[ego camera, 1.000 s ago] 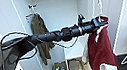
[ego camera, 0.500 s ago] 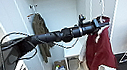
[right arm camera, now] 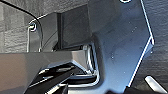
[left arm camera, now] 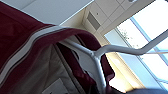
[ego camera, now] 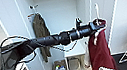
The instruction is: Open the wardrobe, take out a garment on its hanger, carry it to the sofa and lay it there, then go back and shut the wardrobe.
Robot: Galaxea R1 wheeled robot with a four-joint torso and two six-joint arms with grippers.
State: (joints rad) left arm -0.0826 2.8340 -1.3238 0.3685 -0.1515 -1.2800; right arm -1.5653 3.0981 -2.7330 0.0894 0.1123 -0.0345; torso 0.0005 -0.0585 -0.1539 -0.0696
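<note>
My left gripper (ego camera: 97, 24) is clamped on the thin white hanger (ego camera: 97, 10) carrying the maroon jacket with white trim (ego camera: 100, 53), just outside the tall white wardrobe's (ego camera: 58, 16) open right door. The jacket hangs limp, its striped collar (left arm camera: 30, 37) draped over the hanger's shoulder.

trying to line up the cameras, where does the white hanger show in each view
Head view: the hanger sticks up, right of centre, at the end of the left arm, hook above the maroon jacket.
Left wrist view: the hanger crosses the middle, close up, inside the jacket's collar.
Right wrist view: robot parts, no hanger.
Shared landmark: the maroon jacket.
</note>
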